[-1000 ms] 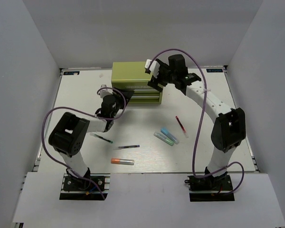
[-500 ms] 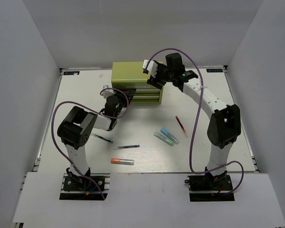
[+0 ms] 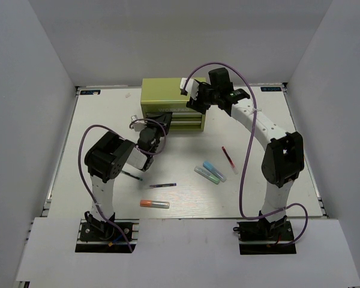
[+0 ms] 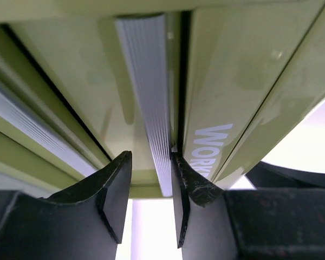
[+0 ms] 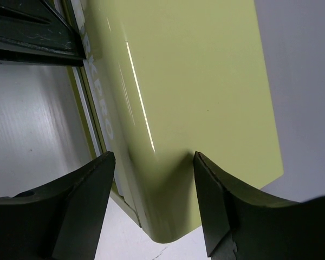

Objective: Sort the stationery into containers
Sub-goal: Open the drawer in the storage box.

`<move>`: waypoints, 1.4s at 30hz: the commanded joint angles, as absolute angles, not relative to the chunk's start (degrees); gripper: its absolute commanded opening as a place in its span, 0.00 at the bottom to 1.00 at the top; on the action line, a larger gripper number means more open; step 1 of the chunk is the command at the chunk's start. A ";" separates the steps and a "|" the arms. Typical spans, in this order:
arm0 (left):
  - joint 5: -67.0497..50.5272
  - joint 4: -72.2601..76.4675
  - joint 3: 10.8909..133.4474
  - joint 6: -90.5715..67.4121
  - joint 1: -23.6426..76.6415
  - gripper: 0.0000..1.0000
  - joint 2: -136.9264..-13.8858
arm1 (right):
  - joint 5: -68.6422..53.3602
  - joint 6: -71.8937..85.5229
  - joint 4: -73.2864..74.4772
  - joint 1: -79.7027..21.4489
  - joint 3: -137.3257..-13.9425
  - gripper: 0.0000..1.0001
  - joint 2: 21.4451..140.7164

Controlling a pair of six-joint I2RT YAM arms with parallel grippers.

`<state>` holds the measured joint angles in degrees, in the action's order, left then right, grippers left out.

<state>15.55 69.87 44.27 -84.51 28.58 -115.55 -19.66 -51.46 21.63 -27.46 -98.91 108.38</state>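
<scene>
The yellow-green chest (image 3: 168, 91) stands at the back of the table. My left gripper (image 3: 158, 124) is at its drawer front. In the left wrist view the open jaws (image 4: 151, 160) straddle a ribbed silver drawer handle (image 4: 149, 92), and the right finger touches it. My right gripper (image 3: 195, 99) is open over the chest's right top corner (image 5: 179, 65), one finger on each side. On the table lie a red pen (image 3: 228, 157), a blue-capped marker (image 3: 214, 170), a green-capped marker (image 3: 206, 175), a dark pen (image 3: 162, 185), an orange-capped marker (image 3: 154, 204) and a black green-tipped pen (image 3: 131, 174). The black pouch is out of view.
White walls close in the white table (image 3: 96, 138) on three sides. Purple cables loop from both arms. The left arm's elbow (image 3: 108, 159) hangs over the black green-tipped pen's left end.
My left arm has swung right and forward, bringing its gripper up to the chest's drawer front. My right gripper shifted slightly left on the chest's corner, then held.
</scene>
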 commanded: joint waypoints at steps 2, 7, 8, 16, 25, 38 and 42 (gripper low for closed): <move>23.73 77.34 45.61 -87.98 29.88 0.45 -117.33 | -20.65 -52.03 23.47 -27.77 -101.43 0.66 109.07; 26.54 79.01 46.85 -88.59 30.94 0.42 -119.18 | -20.13 -52.21 23.99 -27.86 -101.78 0.66 109.34; 27.06 79.01 46.85 -88.59 30.94 0.39 -119.70 | -20.04 -52.21 24.17 -27.60 -102.04 0.66 109.51; 28.13 79.54 46.32 -89.74 31.46 0.14 -120.76 | -19.95 -53.09 26.71 -27.86 -102.74 0.64 110.04; 28.13 81.30 41.67 -89.74 32.51 0.00 -119.63 | -19.16 -53.09 28.39 -27.95 -104.94 0.64 111.62; 27.07 85.25 32.79 -87.54 34.71 0.00 -115.75 | -14.50 -50.28 31.20 -27.86 -110.74 0.63 116.45; 25.58 87.45 29.80 -87.01 35.24 0.00 -113.83 | -12.66 -49.57 31.73 -27.77 -111.88 0.63 117.42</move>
<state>25.19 83.33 34.06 -89.21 34.81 -115.02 -16.91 -51.09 31.83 -28.05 -110.37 114.19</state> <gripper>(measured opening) 0.262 0.634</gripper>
